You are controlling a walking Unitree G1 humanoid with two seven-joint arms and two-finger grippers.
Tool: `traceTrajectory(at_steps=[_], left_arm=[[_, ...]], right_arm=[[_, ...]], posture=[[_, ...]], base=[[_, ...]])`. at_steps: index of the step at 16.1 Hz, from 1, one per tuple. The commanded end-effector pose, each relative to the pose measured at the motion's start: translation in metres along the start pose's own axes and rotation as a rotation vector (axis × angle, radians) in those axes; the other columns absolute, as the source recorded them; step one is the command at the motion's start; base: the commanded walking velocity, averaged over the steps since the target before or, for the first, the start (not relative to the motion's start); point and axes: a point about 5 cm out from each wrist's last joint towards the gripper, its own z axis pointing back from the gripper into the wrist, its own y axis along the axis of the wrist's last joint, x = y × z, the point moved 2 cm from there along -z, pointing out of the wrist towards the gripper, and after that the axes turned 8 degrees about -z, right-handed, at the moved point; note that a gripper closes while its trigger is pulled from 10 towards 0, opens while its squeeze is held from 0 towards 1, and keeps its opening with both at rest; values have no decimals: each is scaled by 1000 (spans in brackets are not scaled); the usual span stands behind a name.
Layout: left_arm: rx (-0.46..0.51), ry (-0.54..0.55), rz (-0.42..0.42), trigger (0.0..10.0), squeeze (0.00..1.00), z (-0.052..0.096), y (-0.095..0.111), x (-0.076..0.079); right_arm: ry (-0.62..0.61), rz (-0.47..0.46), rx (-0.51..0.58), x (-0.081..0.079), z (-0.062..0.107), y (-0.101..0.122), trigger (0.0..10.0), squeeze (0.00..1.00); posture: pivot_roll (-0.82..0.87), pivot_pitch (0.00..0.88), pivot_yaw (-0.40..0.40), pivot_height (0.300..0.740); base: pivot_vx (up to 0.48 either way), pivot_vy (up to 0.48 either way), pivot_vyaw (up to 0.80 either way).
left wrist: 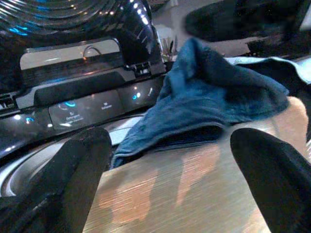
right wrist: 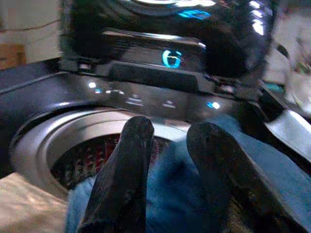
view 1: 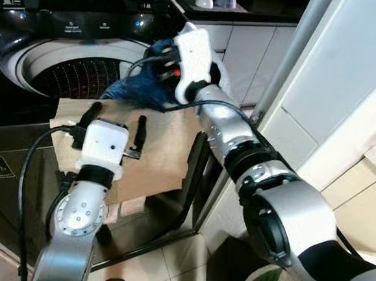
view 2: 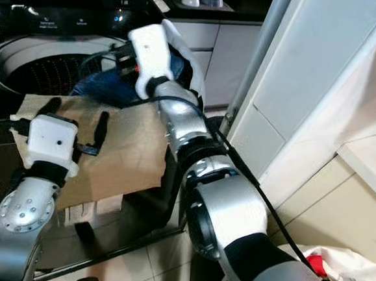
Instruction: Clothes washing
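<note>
A blue denim garment (view 1: 137,87) lies bunched on the front rim of the open top-load washer drum (view 1: 63,72), half over a brown cardboard sheet (view 1: 164,152). My right gripper (right wrist: 167,145) reaches over the rim and is shut on the blue cloth (right wrist: 180,194), which shows between its two fingers. My left gripper (view 1: 118,113) hovers open just above the cardboard, a short way in front of the garment (left wrist: 214,92). Nothing is between its fingers (left wrist: 82,170).
The washer's dark control panel (view 1: 86,25) glows at the back. White cabinets (view 1: 247,47) and a tall white door (view 1: 349,81) close off the right side. A black frame (view 1: 195,173) stands under the cardboard on tiled floor (view 1: 159,262). A white bag (view 2: 340,270) lies low right.
</note>
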Motion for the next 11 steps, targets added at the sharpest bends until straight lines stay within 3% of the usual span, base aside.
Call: traceTrajectory(at_steps=[1,4,7,9,11], left_arm=[[12,-6,-1,10000,0,-3,2,2],[17,-14,1,10000,0,-4,3,3],[24,-25,-6,10000,0,-8,2,4],[1,15,-39,10000,0,-11,-3,-3],[-28,38,-6,10000,0,-16,-7,-6]], right_arm=[[-86,-64,8,22,9,-3,10000,0],[-95,-132,119,33,30,-3,10000,0],[-105,-140,94,39,46,-20,10000,0],[-159,-91,80,48,71,-30,10000,0],[-188,-1,73,49,89,-38,10000,0]], posture=[[103,0,-99,740],[89,0,-91,740],[77,0,-83,740],[76,0,-81,740],[60,0,-75,740]], base=[[0,0,0],[0,0,0],[0,0,0],[0,0,0],[0,0,0]])
